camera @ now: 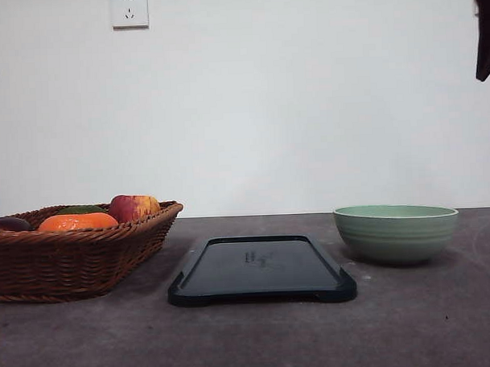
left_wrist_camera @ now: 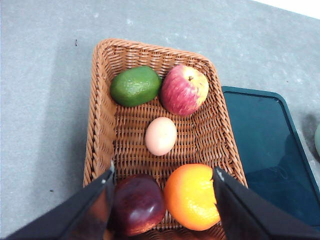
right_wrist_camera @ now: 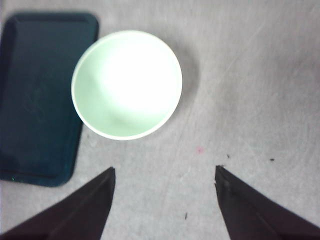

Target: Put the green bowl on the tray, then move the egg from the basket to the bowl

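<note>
On the left of the table I see the basket [camera: 74, 250], loaded with fruit. From the left wrist camera I look straight down into it: the egg [left_wrist_camera: 161, 136] lies near the middle of the weave, apart from the rest, with a green fruit [left_wrist_camera: 135, 86] and an apple [left_wrist_camera: 184, 90] touching each other at one end, and a dark red fruit [left_wrist_camera: 137, 204] and an orange [left_wrist_camera: 192, 196] side by side at the other. My left gripper [left_wrist_camera: 162, 207] hangs above that end with its fingers spread wide, holding nothing.

In the middle of the table the tray [camera: 262, 270] sits bare, just beside the basket.

To the right of it, the bowl [camera: 396, 233] stands upright on the table surface, near the tray but not touching it. Through the right wrist camera I see down into its empty interior, the tray's edge close alongside. My right gripper [right_wrist_camera: 165, 200] hovers over the table beside the bowl, fingers wide apart and empty.
</note>
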You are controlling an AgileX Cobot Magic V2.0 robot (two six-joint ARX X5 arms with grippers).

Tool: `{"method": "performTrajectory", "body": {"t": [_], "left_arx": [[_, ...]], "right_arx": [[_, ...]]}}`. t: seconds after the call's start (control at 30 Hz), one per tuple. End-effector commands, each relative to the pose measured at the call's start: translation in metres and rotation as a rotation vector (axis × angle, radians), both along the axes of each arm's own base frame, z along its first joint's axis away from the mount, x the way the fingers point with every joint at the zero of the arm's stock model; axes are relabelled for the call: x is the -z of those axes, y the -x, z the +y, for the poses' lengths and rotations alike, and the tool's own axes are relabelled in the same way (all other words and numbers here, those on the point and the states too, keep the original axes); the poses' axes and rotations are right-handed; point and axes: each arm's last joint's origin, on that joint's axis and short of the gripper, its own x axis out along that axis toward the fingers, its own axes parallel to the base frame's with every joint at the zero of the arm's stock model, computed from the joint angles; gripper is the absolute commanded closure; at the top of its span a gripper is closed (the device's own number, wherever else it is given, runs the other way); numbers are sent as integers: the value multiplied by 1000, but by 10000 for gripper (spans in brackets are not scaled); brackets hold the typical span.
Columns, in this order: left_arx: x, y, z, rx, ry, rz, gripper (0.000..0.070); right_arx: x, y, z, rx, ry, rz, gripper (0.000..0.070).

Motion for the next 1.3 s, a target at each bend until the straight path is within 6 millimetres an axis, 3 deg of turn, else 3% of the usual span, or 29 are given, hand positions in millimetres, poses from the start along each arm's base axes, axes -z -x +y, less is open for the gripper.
{"method": "performTrajectory", "body": {"t": [0.0,0.23,0.5,0.83,1.1,1.17,1.27], "left_arx": [[-7,-1,-1,7,3,-22,311],[-6,-1,-1,7,3,-21,311],[-7,-1,-1,7,3,-23,311],[-7,-2,-1,6,2,-29,312],[-7,-2,-1,7,2,-29,312],[-7,-2,-1,7,2,-28,312],[-7,-2,-1,7,2,-28,312]], "right_arx": [[-2,-14,2,-20,13,16,315],[11,-63,6,-44,36,136,315],[43,-105,10,-62,51,218,348],[82,-132,13,-76,61,268,367],[108,-142,14,-77,65,329,373],[112,-144,14,-77,65,337,426],[116,-145,14,-77,66,344,603]]}}
